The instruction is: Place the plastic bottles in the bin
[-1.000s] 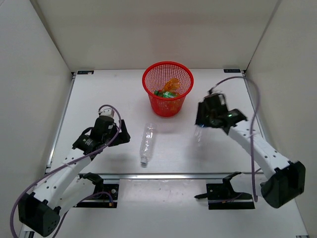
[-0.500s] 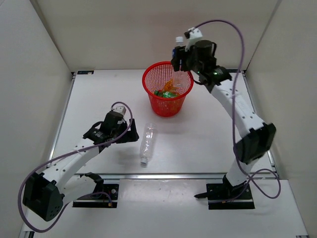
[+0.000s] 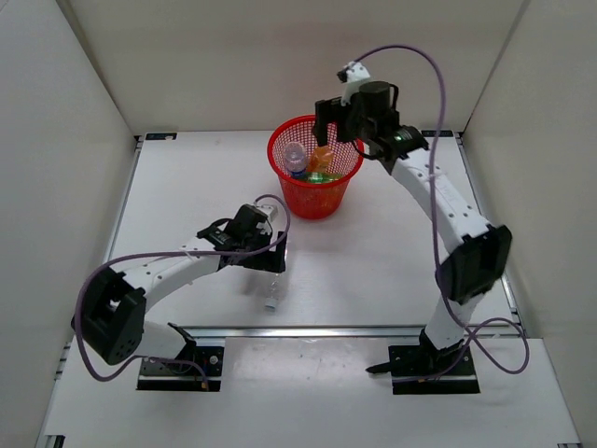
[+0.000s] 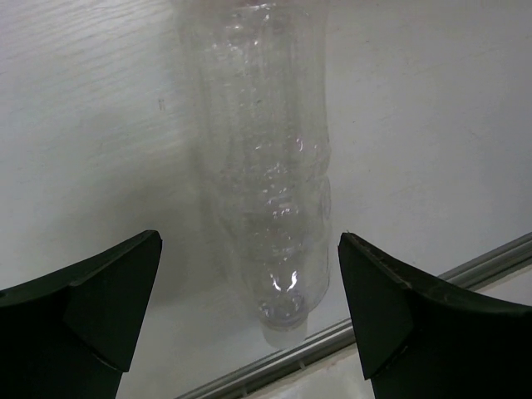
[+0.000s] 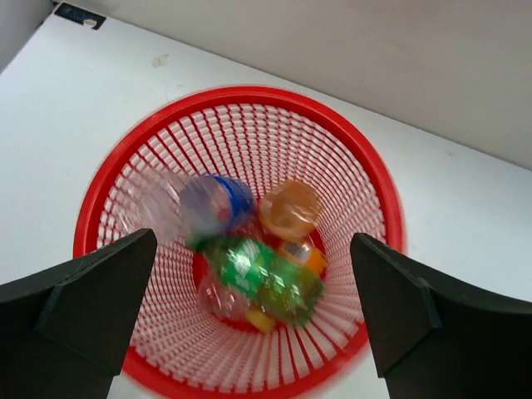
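One plain clear plastic bottle [image 3: 271, 287] [image 4: 274, 191] lies on the table, its cap towards the near rail. My left gripper [image 3: 271, 254] [image 4: 249, 241] hangs open just over it, a finger on either side and neither touching. The red mesh bin [image 3: 272, 149] [image 5: 241, 93] stands at the back centre. Inside it lie a clear blue-labelled bottle [image 3: 296, 159] [image 5: 212, 204], blurred with motion, an orange bottle [image 5: 291, 208], a green bottle [image 5: 262, 274] and more underneath. My right gripper [image 3: 334, 126] [image 5: 253, 239] is open and holds nothing, directly above the bin's mouth.
A metal rail [image 4: 349, 332] runs along the table's near edge just past the clear bottle's cap. White walls close in the table on the left, back and right.
My right arm lifted the blue-labelled bottle from the table's right side to above the bin and opened; the bottle dropped in. My left arm moved right, over the clear bottle.
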You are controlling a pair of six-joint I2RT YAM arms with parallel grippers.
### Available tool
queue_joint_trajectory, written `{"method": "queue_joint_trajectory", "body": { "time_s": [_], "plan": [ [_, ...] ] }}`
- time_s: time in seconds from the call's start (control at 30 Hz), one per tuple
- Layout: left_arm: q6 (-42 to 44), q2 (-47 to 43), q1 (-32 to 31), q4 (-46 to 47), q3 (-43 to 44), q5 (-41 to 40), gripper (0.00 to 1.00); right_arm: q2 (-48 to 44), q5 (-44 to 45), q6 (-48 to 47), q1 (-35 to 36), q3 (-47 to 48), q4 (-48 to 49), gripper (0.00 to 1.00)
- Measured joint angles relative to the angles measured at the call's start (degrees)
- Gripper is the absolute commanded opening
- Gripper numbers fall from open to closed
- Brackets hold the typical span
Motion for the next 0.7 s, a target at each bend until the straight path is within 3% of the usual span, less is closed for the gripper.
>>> {"method": "queue_joint_trajectory", "body": {
  "time_s": [0.17,0.27,0.37,0.43,0.47,0.6,0.7],
  "plan": [
    [0.81,6.88,-1.95,3.06,0.28,0.31,0.99,-20.15,1.16,2.84,-5.25,-19.47,1.81,0.99],
    [0.68,10.99,-2.73,4.46,0.31,-0.63,0.92,-32.28,0.59,5.77,-10.6,-31.85,2.12,0.99],
    [0.0,12.31,-2.99,6.19,0.63,-2.14,0.58,-42.05,-0.61,8.83,-18.08,-43.82,0.83,0.99],
    [-0.35,12.02,-2.78,6.99,0.79,-3.13,0.43,-45.24,-0.74,10.16,-22.99,-49.24,-1.05,0.99],
    [-0.39,11.45,-2.58,6.84,0.9,-3.74,0.4,-45.92,-0.81,10.58,-24.98,-51.19,-1.95,0.99],
    [-1.11,4.7,-1.46,4.04,2.93,-6.75,0.41,-47.91,-1.29,10.99,-32.09,-57.86,-6.19,1.0],
    [-0.81,-2.16,0.28,3.41,9.92,-7.76,0.43,-49.99,-1.33,10.97,-35.56,-59.93,-8.35,0.99]
  ]
}}
